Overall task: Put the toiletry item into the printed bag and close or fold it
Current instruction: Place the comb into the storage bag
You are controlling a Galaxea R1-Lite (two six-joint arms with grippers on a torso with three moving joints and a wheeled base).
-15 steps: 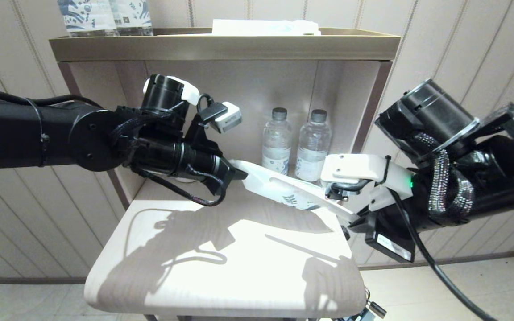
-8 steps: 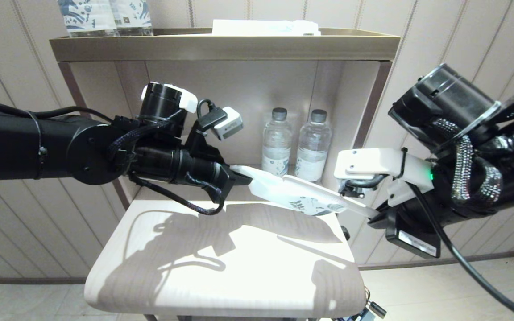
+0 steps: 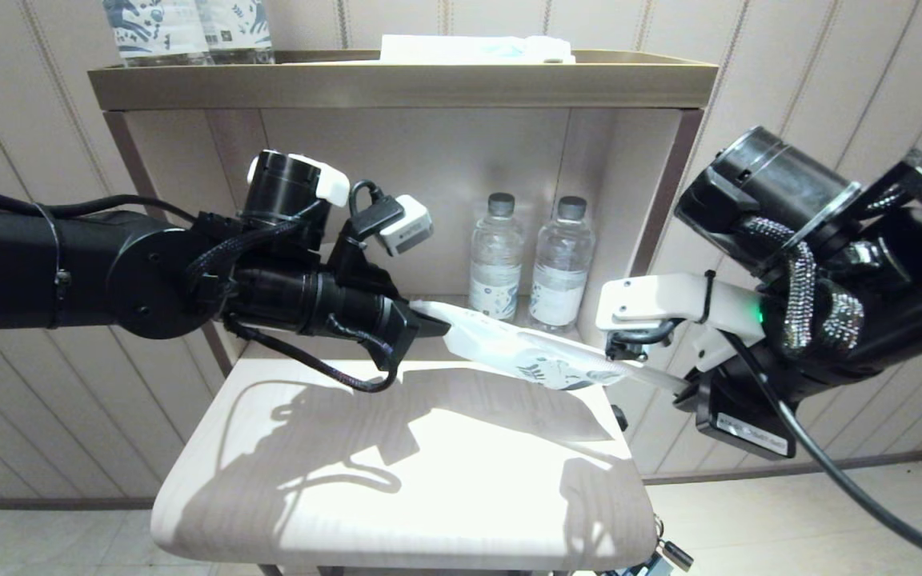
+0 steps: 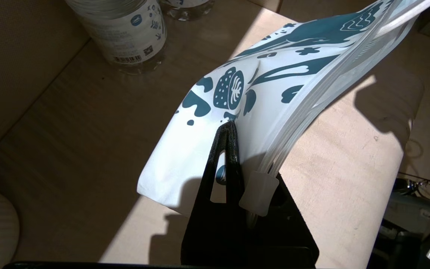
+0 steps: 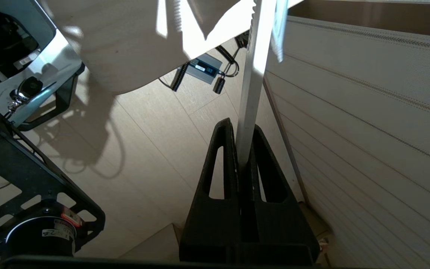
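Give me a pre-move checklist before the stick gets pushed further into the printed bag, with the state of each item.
1. Left gripper clamped on the printed bag: ok, jaws shut on its edge.
2. Right gripper clamped on the toiletry item: ok, shut on the stick's end.
3. Bag held off the table: ok, it hangs in the air between the arms.
4. Stick's far end at the bag's printed end: ok.
5. Stick tip actually inside the opening: cannot tell.
6. Water bottles apart from the bag: ok, they stand behind it.
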